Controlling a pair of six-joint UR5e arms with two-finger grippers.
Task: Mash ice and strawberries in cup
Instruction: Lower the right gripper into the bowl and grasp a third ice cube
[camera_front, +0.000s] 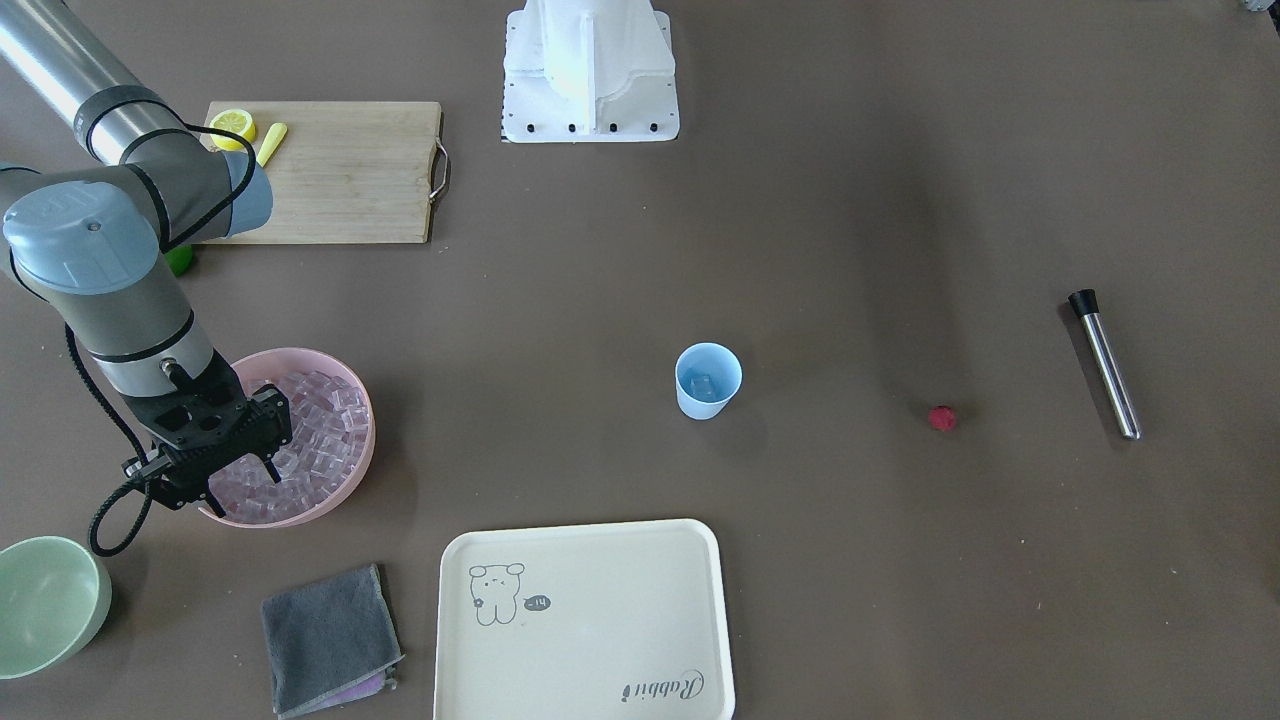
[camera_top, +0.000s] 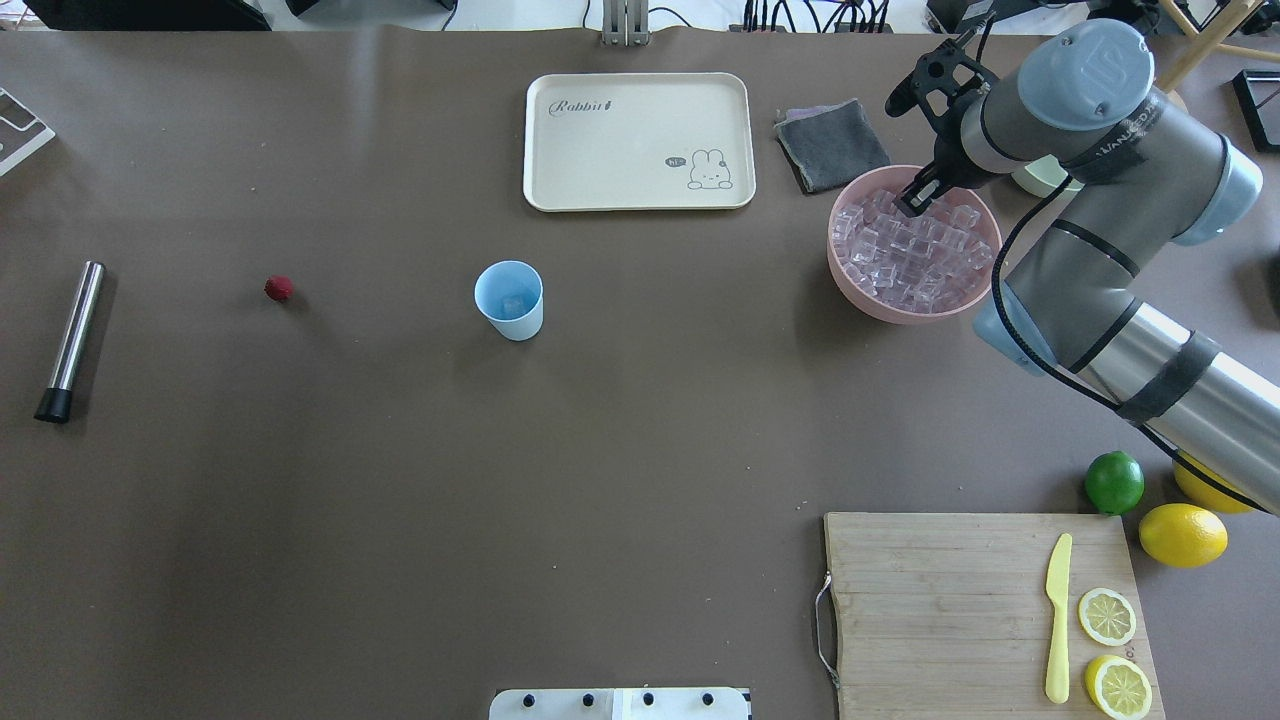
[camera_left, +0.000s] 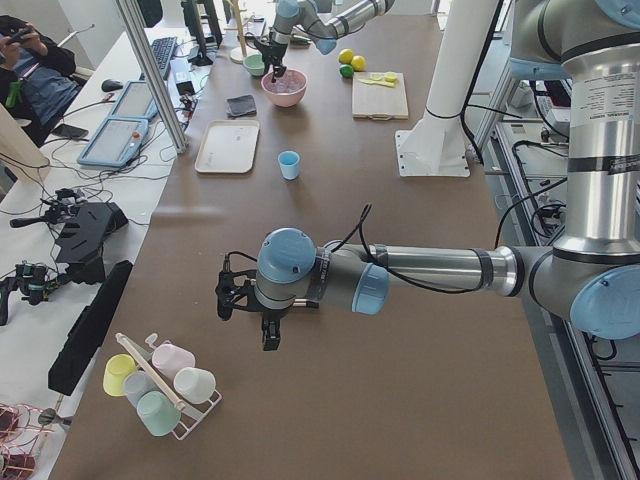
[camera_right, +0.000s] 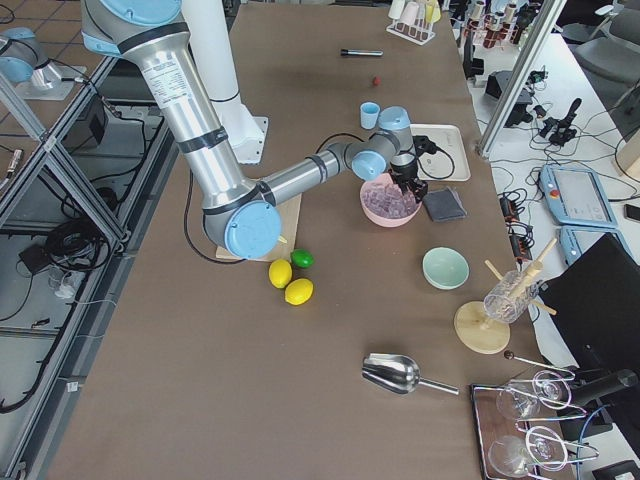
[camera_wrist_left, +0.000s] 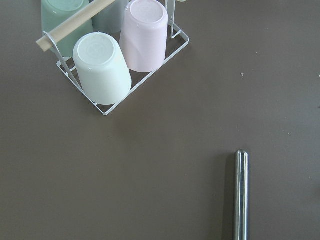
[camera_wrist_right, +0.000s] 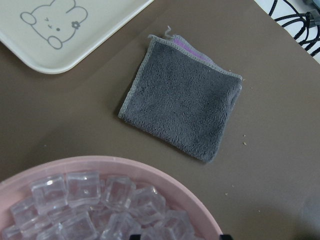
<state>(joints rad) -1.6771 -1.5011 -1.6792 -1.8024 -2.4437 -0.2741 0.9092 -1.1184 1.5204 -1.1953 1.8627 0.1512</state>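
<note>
Right fingers (camera_top: 918, 193) are above the heap of ice (camera_top: 915, 258). In the wrist view the tips are spread wide, cubes under them, nothing clearly pinched yet. That heap fills the pink bowl (camera_top: 905, 316) on the right of the surface.

Now the line that matters: the cup (camera_top: 509, 300) stands upright well to the left of the bowl, around the middle and a touch nearer the robot, so a loaded carry looks like a plain leftward run. What looks like one cube sits inside it.

Further left on much the same line lies the strawberry (camera_top: 279, 289), alone on the surface. Beyond it is the steel muddler (camera_top: 70, 340), long axis running near to far, black end nearest the robot.

The right arm is the closer one to ice and cup. Left fingers (camera_left: 268, 332) hang out at the left end, near the muddler. Open or closed? Cannot tell.
</note>
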